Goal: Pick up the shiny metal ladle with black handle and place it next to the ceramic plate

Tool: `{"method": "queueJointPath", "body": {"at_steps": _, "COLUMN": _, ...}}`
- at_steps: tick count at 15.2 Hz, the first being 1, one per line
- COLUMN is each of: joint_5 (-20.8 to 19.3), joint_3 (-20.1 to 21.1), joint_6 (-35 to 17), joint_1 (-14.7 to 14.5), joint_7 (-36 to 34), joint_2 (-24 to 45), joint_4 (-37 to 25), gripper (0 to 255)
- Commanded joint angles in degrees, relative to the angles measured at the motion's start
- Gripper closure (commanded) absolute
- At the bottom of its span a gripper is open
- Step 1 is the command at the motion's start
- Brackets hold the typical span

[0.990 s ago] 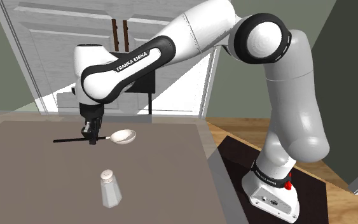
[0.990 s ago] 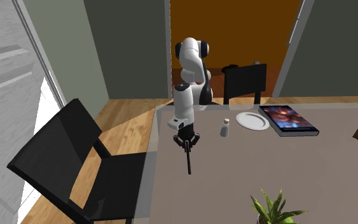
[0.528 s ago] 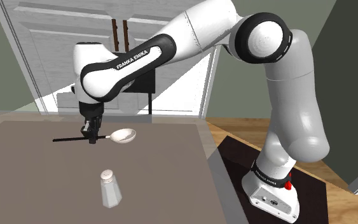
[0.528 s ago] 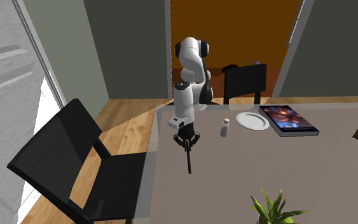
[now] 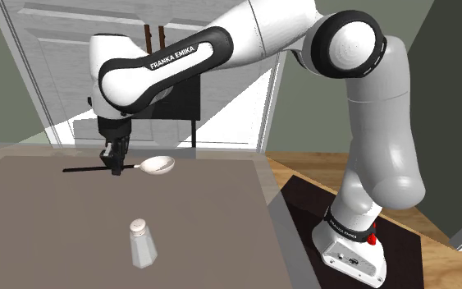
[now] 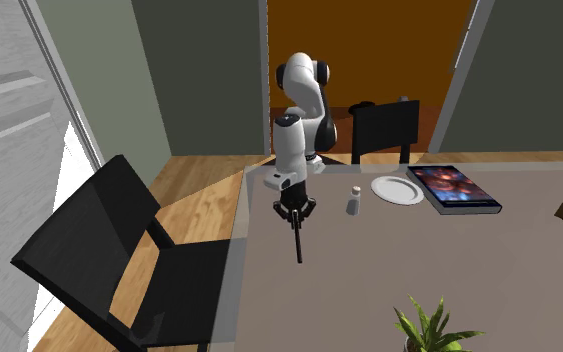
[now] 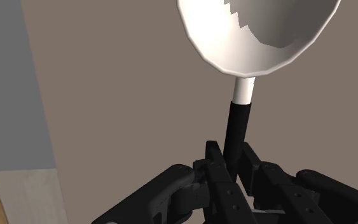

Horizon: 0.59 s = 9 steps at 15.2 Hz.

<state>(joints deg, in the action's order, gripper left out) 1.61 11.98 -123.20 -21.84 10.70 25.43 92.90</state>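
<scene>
The ladle has a pale shiny bowl (image 5: 157,165) and a thin black handle (image 5: 81,170). My gripper (image 5: 116,167) is shut on the handle close to the bowl and holds the ladle roughly level, a little above the brown table (image 5: 204,230). In the wrist view the black fingers (image 7: 217,167) clasp the handle (image 7: 238,130), with the bowl (image 7: 257,32) just beyond them. In the second exterior view the gripper (image 6: 294,212) hangs near the table's left edge and the handle (image 6: 298,245) points toward the camera. The white plate (image 6: 397,189) lies far to the right of it.
A white shaker (image 5: 143,244) (image 6: 352,201) stands between the gripper and the plate. A dark book (image 6: 454,189) lies beside the plate. A black chair (image 6: 119,250) stands off the table's left side, another chair (image 6: 384,130) behind it, and a green plant (image 6: 429,330) at the near edge.
The gripper has risen a little with the ladle in it and shifted slightly toward the shoulder view's left. The shaker and plate have not moved.
</scene>
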Motion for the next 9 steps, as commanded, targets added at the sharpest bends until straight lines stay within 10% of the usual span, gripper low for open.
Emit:
{"method": "queueJointPath", "body": {"at_steps": 1, "joint_5": 0.1, "joint_3": 0.0, "joint_6": 1.4, "joint_1": 0.1, "joint_7": 0.0, "joint_2": -0.6, "joint_4": -0.8, "gripper": 255}}
{"method": "queueJointPath", "body": {"at_steps": 9, "joint_5": 0.3, "joint_3": 0.2, "joint_6": 6.8, "joint_1": 0.2, "joint_7": -0.3, "joint_2": -2.3, "joint_4": -4.5, "gripper": 255}}
